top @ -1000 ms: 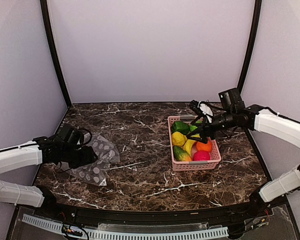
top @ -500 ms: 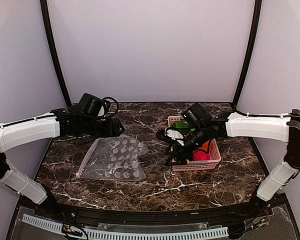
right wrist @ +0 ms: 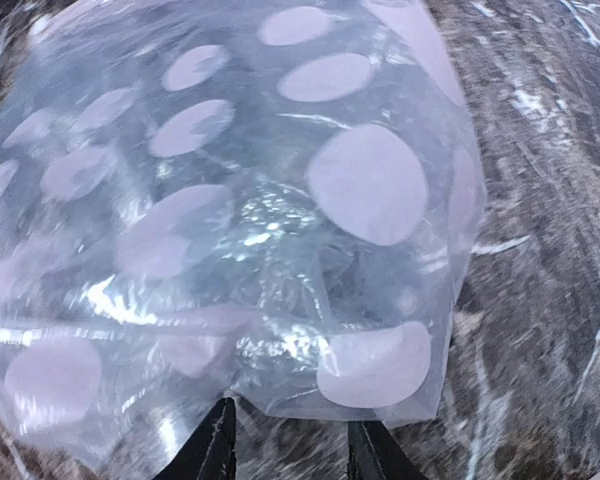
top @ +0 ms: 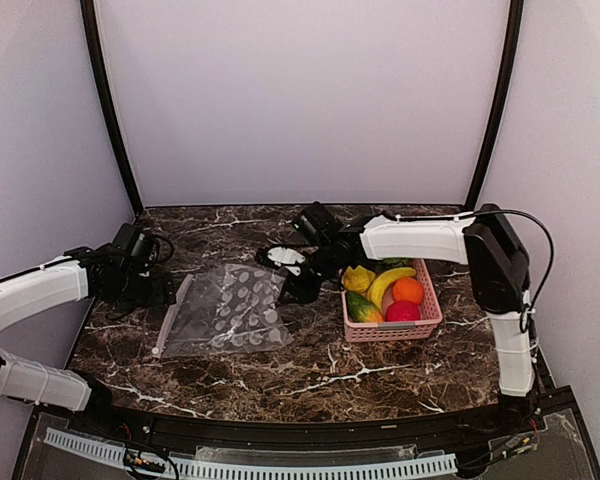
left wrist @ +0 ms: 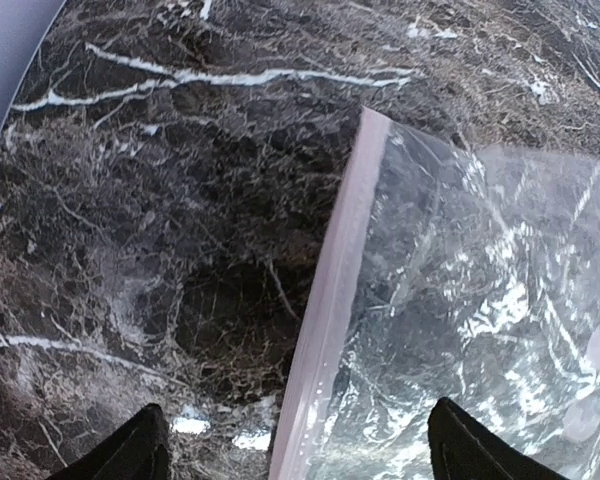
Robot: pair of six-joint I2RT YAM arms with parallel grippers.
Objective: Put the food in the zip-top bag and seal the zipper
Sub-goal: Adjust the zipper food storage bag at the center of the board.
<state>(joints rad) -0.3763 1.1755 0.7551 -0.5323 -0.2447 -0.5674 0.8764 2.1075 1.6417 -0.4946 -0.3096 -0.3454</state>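
The zip-top bag [top: 228, 312] lies flat on the marble, clear with pale oval dots. Its zipper [left wrist: 332, 300] is the pinkish strip along its left edge. My left gripper [left wrist: 300, 462] hangs over that strip, open wide, one finger on each side and nothing held. My right gripper [right wrist: 292, 452] is at the bag's right-hand closed edge [right wrist: 380, 400]. Its fingers stand a little apart, and the edge lies just ahead of their tips. The food [top: 385, 285] sits in a pink basket [top: 390, 334]: a banana, an orange [top: 409, 290], a red ball [top: 402, 312], and yellow and green peppers.
The basket stands right of the bag, partly under my right arm's forearm [top: 415, 240]. Dark curved frame posts [top: 110, 110] rise at both back corners. The table's near edge has a black rail [top: 310, 435].
My right arm has swung left from the basket to the bag's right edge, its fingers narrowing. My left arm has come to the zipper edge and opened wider. The bag shifted slightly.
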